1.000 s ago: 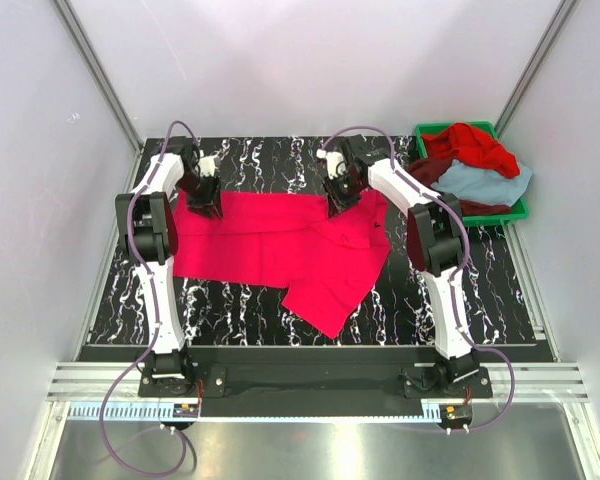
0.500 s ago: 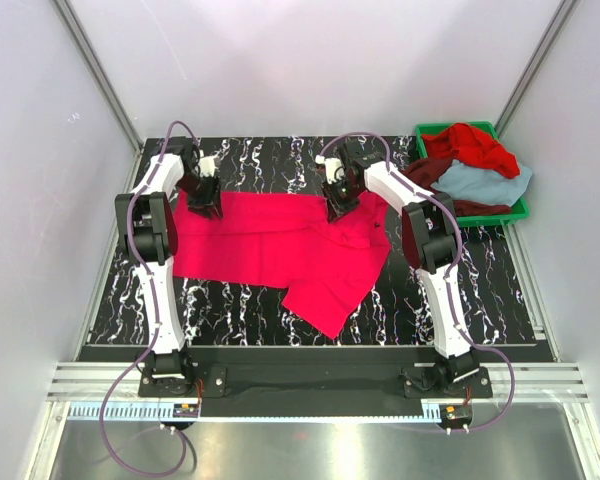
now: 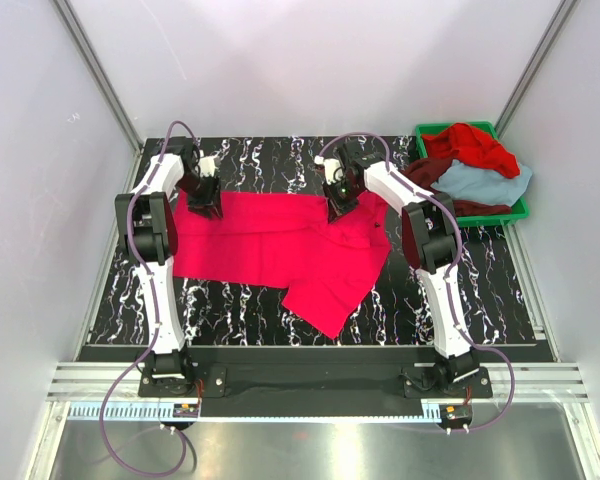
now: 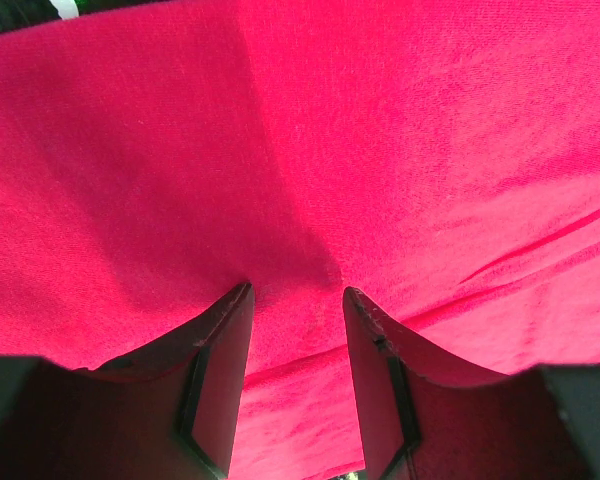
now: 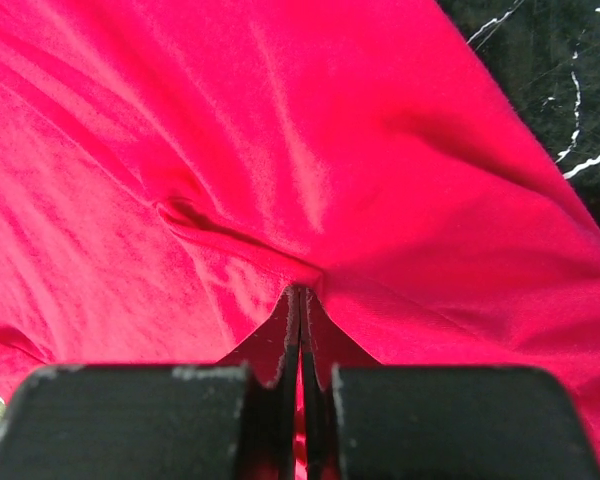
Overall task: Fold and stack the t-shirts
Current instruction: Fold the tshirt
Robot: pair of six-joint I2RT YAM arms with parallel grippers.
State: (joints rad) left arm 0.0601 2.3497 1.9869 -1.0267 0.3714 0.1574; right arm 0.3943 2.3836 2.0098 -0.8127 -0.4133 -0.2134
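Note:
A crimson-pink t-shirt [image 3: 280, 245] lies spread on the black marbled table, one part hanging toward the near edge. My left gripper [image 3: 208, 203] is at the shirt's far left edge. In the left wrist view it [image 4: 295, 292] is open, its fingers pressed down on the cloth [image 4: 400, 150]. My right gripper [image 3: 340, 207] is at the shirt's far right part. In the right wrist view it [image 5: 298, 292] is shut on a pinched fold of the same shirt [image 5: 280, 150]. A brighter red shirt [image 3: 472, 146], a dark maroon one [image 3: 430, 172] and a light blue-grey one [image 3: 485, 182] lie heaped in the bin.
A green plastic bin [image 3: 520, 208] stands at the table's far right corner. Bare black marbled table [image 3: 230, 300] shows around the shirt. Metal frame posts and white walls close in the sides and back.
The right gripper has moved slightly lower and shut on the cloth. The left arm and the shirt's lay look unchanged.

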